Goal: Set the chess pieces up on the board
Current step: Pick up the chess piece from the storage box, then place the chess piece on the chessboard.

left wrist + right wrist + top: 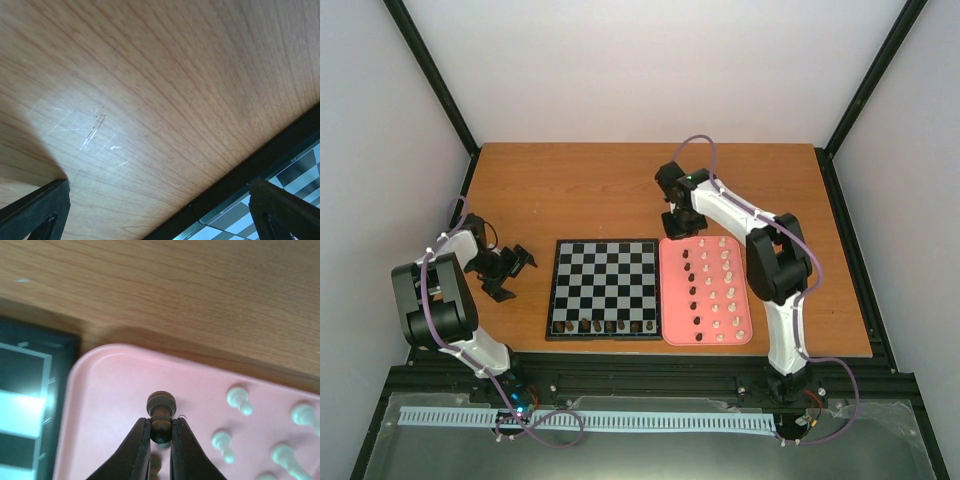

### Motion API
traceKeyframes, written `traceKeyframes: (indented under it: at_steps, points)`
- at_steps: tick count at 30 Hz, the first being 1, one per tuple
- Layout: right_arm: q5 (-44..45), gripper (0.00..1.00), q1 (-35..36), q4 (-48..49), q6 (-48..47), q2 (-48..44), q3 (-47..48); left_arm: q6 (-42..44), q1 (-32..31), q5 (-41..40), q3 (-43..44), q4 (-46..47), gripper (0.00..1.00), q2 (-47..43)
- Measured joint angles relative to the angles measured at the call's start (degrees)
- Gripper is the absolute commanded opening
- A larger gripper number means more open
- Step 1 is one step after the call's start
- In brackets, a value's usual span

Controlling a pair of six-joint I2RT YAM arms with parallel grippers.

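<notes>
The right gripper (161, 429) has its dark fingers pinched tight on a small dark brown chess pawn (161, 407), just under its round head, above the far left corner of the pink rectangular tray (110, 390) (whether its base touches the tray cannot be told). Cream-white chess pieces (725, 290) stand in columns in that tray, just right of the black and pale grey checkered board (605, 280), whose near row carries dark brown pieces (605, 325). The left gripper (512, 268) sits spread wide and empty over the orange-brown wooden table (570, 190), left of the board.
</notes>
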Motion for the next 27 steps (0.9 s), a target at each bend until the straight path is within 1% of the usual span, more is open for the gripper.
traceKeyframes:
  at_steps: [3,6,7,8,9,11,14,18,22,27]
  points:
    - [0.4,0.03,2.5,-1.3,0.7,-3.1,1.2,0.0,0.0,0.0,0.0,0.0,1.00,0.0]
    - [0.3,0.03,6.0,-2.4,1.4,-4.5,4.4,0.0,0.0,-0.1,0.0,0.0,1.00,-0.1]
    - [0.3,0.03,9.2,-2.7,1.7,-4.5,5.8,0.0,0.0,-0.2,-0.1,0.0,1.00,-0.2]
    - [-0.6,0.03,15.9,-3.1,2.4,-3.9,9.4,0.0,0.0,-0.4,-0.4,0.0,1.00,-0.6]
    - [-0.7,0.03,16.3,-3.1,2.4,-3.9,9.4,0.0,0.0,-0.4,-0.4,0.0,1.00,-0.6]
    - [-1.2,0.03,20.6,-6.3,3.0,-1.1,15.0,0.0,0.0,-0.5,-0.5,0.0,1.00,-0.8]
    - [-1.9,0.03,26.9,-6.5,3.4,5.1,24.2,-0.1,0.0,-0.6,-0.7,0.0,1.00,-1.2]
    - [-4.6,0.03,34.3,-7.8,3.4,11.5,31.2,-0.3,0.0,-0.9,-1.0,0.0,1.00,-1.9]
    - [-7.2,0.03,38.3,-8.6,3.6,14.1,32.9,-0.6,0.0,-1.4,-1.4,0.1,1.00,-2.6]
    - [-9.2,0.03,40.0,-9.3,4.0,14.5,33.3,-0.7,0.0,-1.7,-2.3,0.1,1.00,-3.9]
